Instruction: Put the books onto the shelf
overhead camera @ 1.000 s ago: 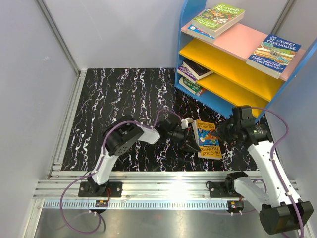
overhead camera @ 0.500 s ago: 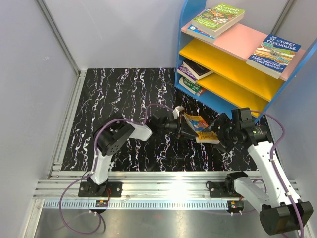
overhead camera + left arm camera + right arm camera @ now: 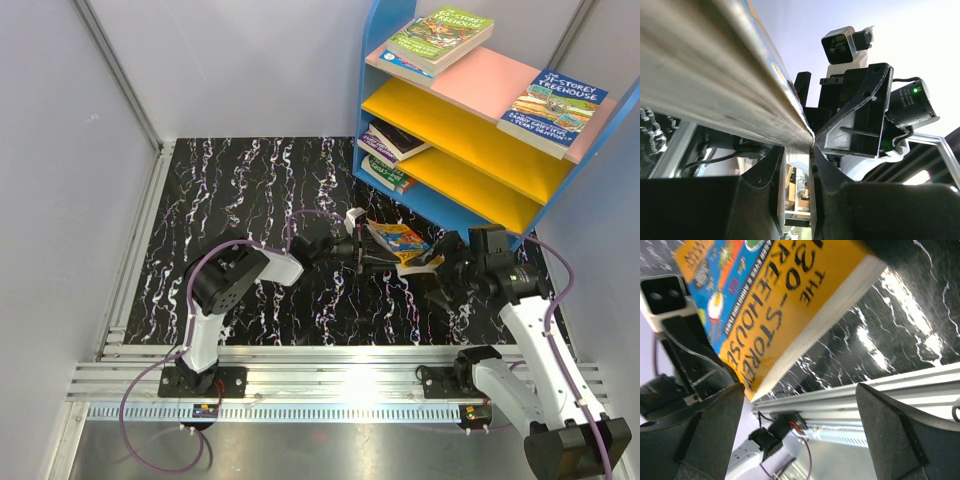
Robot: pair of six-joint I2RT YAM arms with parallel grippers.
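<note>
An orange and blue book (image 3: pixel 398 241) is tilted up off the black marbled table, its left edge pinched by my left gripper (image 3: pixel 367 254). In the left wrist view the book (image 3: pixel 715 75) fills the upper left and its edge sits between the nearly closed fingertips of the left gripper (image 3: pixel 797 150). My right gripper (image 3: pixel 438 279) stands wide open just right of the book's free edge. In the right wrist view the book (image 3: pixel 790 295) hangs above the right gripper (image 3: pixel 800 390), untouched by it. The blue-framed shelf (image 3: pixel 490 80) stands at the back right.
A green book (image 3: pixel 440 38) and a blue book (image 3: pixel 552 98) lie on the pink top board. More books (image 3: pixel 392 140) lie at the left end of the yellow boards. Grey walls close in the table; an aluminium rail (image 3: pixel 330 355) runs along its near edge.
The book was already tilted up off the table a second ago; the left gripper has raised its left edge and pulled it back-left. The right gripper has opened wide and stayed beside the book.
</note>
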